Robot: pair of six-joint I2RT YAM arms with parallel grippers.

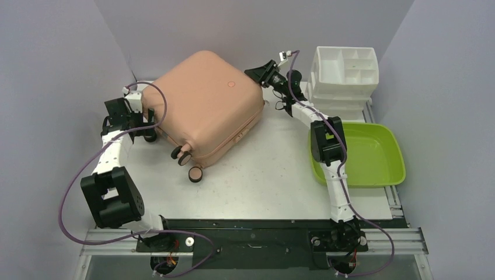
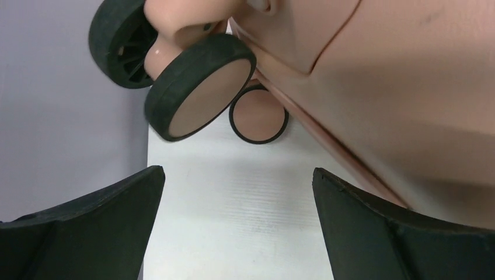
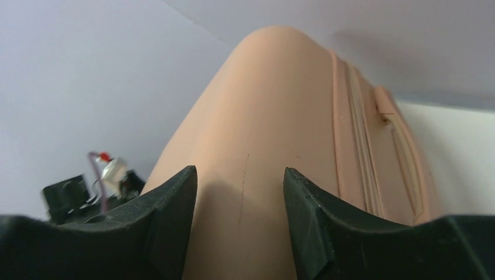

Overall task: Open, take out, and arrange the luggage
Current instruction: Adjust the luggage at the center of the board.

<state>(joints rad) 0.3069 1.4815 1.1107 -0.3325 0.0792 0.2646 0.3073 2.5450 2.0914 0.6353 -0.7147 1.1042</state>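
**Work surface.** The table (image 1: 274, 175) is a flat white top. Pale lavender-grey walls (image 1: 52, 70) close it in on the left, rear and right. Metal rails run along the near edge, where both arm bases are mounted.

**Luggage, position and orientation.** The luggage (image 1: 204, 105) lies closed on its broad side in the rear-left part of the table, just beside the back wall. Its long axis runs diagonally. The wheeled end points near-left and the opposite end points far-right. The zip seam faces the near-right side.

**Count.**
- Luggage: one.
- Wheels (image 2: 201, 87): three show in the left wrist view, two with a dark rim and a pink hub, one with black spokes.
- Lime-green tray (image 1: 397, 153): one, at the right edge.
- White compartmented organizer (image 1: 344, 73): one, in the rear-right corner.
- Arms: two.

**Grippers.** The left gripper (image 2: 238, 175) is spread to full width near the wheeled end, low over the table, and holds nothing. The right gripper (image 3: 240, 172) is at the luggage's far-right corner with its jaws about half apart. The pink shell fills the gap ahead of them and nothing is clamped. Whether the fingers touch the shell cannot be determined.
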